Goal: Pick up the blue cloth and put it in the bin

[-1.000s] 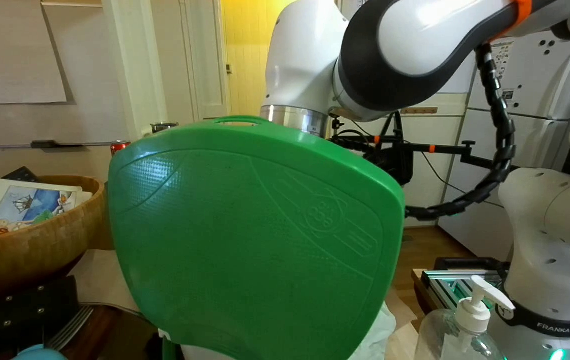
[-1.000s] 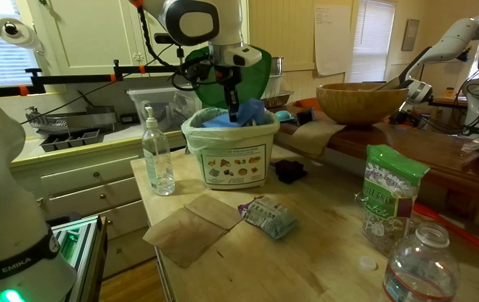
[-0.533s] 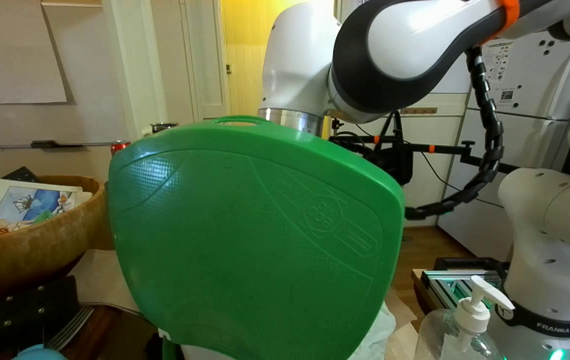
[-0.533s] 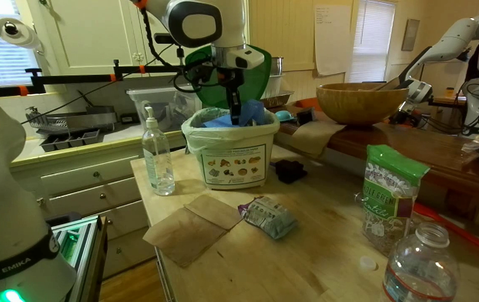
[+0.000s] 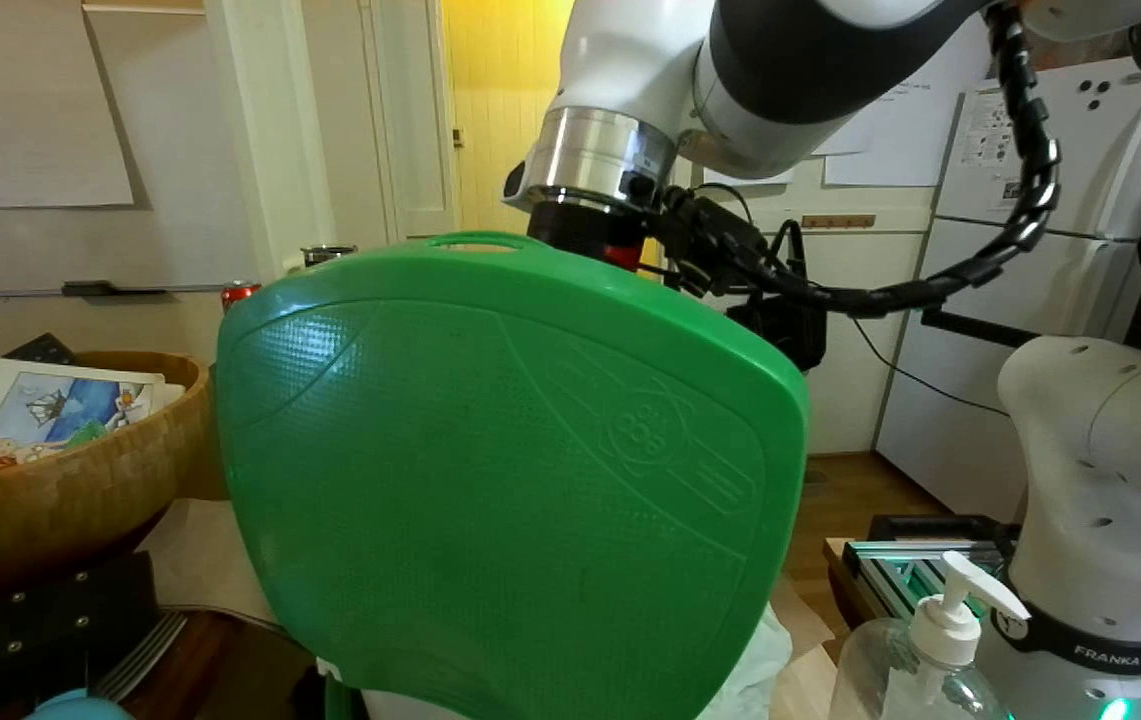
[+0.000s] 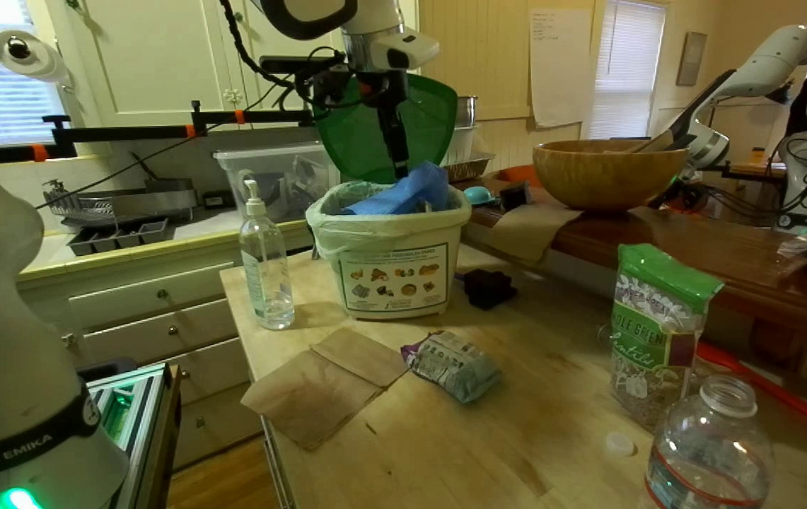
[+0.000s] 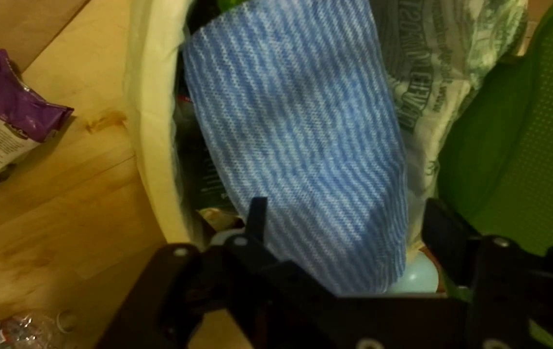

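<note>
1. One blue cloth point(image 7: 300, 145), striped with white, lies in the one bin point(image 6: 396, 283), part of it peaking above the rim.
2. My two jaws stand spread wide apart over the bin, with nothing in their hold; whether a tip brushes the cloth, I cannot tell.
3. One green lid point(image 5: 515, 470) shows in both exterior views, raised at one side of the bin.
4. One printed liner point(image 7: 417, 97) hangs over the rim.
5. Near the bin on the bench point(image 6: 516, 438) I count one pump bottle point(image 6: 266, 268), one crumpled packet point(image 6: 453, 364), one folded brown paper point(image 6: 325, 392) and one black thing point(image 6: 486, 288) that I cannot name.
6. Farther along stand one bag of lentils point(image 6: 658, 346) and one clear bottle point(image 6: 711, 452), one white cap point(image 6: 619, 444) lying just beside the bottle.
7. One wooden bowl point(image 6: 608, 177) appears in both exterior views, one book point(image 5: 40, 420) showing in it.
</note>
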Robot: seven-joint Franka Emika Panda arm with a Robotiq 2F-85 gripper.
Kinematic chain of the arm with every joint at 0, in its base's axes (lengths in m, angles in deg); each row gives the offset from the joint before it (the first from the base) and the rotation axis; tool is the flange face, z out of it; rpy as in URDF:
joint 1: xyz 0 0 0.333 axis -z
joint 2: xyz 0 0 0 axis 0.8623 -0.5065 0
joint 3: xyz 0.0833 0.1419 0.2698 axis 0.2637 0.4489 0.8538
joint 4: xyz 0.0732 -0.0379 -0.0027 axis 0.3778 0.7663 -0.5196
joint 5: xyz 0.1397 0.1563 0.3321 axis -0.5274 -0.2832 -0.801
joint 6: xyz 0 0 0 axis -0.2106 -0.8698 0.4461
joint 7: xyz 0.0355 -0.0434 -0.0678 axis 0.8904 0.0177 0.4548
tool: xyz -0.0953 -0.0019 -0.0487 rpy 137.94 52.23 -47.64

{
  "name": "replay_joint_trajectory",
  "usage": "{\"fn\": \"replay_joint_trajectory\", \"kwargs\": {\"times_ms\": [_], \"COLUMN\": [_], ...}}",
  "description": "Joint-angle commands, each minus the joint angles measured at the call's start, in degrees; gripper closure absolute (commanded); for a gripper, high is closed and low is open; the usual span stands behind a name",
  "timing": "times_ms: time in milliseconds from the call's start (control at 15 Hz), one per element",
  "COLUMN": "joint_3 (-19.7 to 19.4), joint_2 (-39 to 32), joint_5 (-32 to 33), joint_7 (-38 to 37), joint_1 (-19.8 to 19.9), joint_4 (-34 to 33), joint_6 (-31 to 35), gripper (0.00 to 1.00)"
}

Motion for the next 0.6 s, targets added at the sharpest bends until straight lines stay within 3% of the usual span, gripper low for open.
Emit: {"fn": "replay_joint_trajectory", "kwargs": {"times_ms": [0, 533], "joint_3": [-0.2, 0.4], "joint_2": [1.9, -0.2], "joint_5": [1.9, 9.8], "joint_7": [-1.0, -4.9], "joint_1": [1.4, 4.4], "joint_4": [0.9, 5.2], "joint_6": [-1.8, -1.0], "gripper": [0.0, 0.0]}}
